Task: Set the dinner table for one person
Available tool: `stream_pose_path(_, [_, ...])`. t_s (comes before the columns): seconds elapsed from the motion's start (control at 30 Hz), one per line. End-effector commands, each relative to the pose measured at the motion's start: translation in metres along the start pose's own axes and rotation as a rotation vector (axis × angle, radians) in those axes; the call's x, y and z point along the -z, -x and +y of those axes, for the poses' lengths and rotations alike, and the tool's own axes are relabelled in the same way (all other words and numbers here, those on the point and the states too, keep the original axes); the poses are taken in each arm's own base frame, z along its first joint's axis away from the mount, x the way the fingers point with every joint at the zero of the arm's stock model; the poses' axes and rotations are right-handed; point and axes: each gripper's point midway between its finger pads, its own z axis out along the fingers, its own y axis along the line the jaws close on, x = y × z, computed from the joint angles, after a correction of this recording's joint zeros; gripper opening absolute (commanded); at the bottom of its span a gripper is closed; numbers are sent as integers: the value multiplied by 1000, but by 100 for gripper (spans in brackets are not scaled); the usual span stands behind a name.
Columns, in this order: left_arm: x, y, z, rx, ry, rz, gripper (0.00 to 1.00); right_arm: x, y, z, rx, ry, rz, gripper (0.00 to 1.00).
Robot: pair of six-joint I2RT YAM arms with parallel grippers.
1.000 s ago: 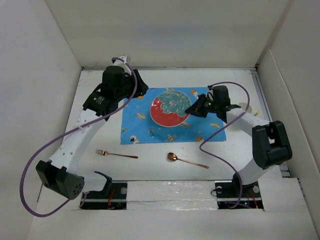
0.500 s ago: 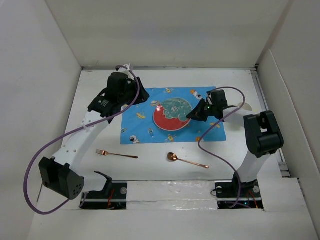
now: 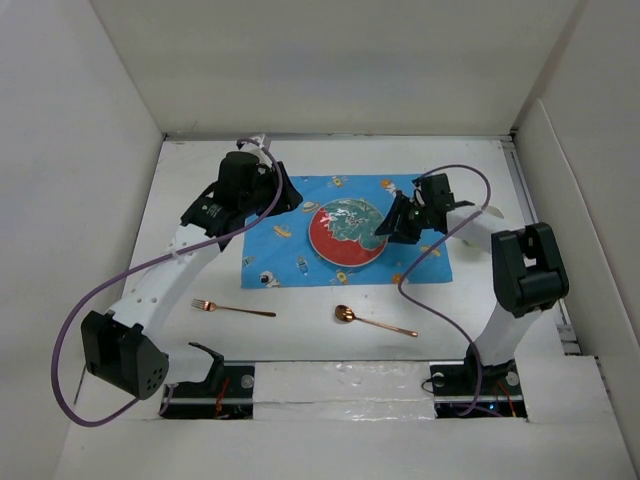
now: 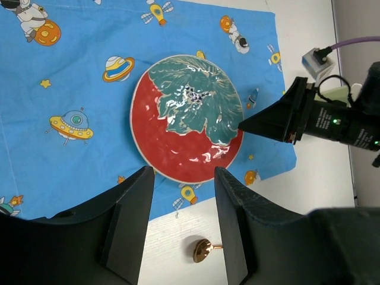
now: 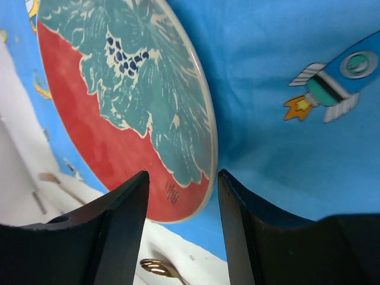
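Note:
A red plate with a teal leaf pattern (image 3: 345,233) lies on the blue space-patterned placemat (image 3: 270,250) in the middle of the white dinner table (image 3: 300,340). My right gripper (image 3: 388,224) is open at the plate's right rim. In the right wrist view the rim of the plate (image 5: 119,119) lies between the spread fingers of that gripper (image 5: 183,178). My left gripper (image 3: 278,192) is open and empty, hovering over the placemat's back left. Its wrist view shows the plate ahead of the gripper (image 4: 183,178). A copper fork (image 3: 232,308) and a copper spoon (image 3: 370,320) lie on the table in front of the placemat.
White walls enclose the table on the left, back and right. A small pale object (image 3: 494,213) sits behind the right arm near the placemat's right edge. The purple cables loop over both arms.
The plate has come down onto the placemat and looks smaller and flatter. The right arm has moved down. The left gripper has shifted slightly right.

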Motion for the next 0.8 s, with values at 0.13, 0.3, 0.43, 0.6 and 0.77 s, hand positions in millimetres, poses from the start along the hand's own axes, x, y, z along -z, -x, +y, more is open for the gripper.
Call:
stream_pose_path(0.13, [5,11,-9,-26,-51,-43,40,85,66,28,200,-136,-234,27])
stream_pose_path(0.3, [2,-1,-8,-46,-73,-11,0,174,104,-21,116,-392,-507,0])
stream_pose_path(0.43, [1,-14,-3,-52,-77,13,0,239,113,-96,-70,-595,-662,0])
stream_pose_path(0.6, [3,-28,5,-69,-75,37,28,275,105,-145,-189,-703,-696,35])
stream_pose_path(0.77, [2,-38,-4,-117,-68,52,37,261,102,-173,-235,-733,-607,47])
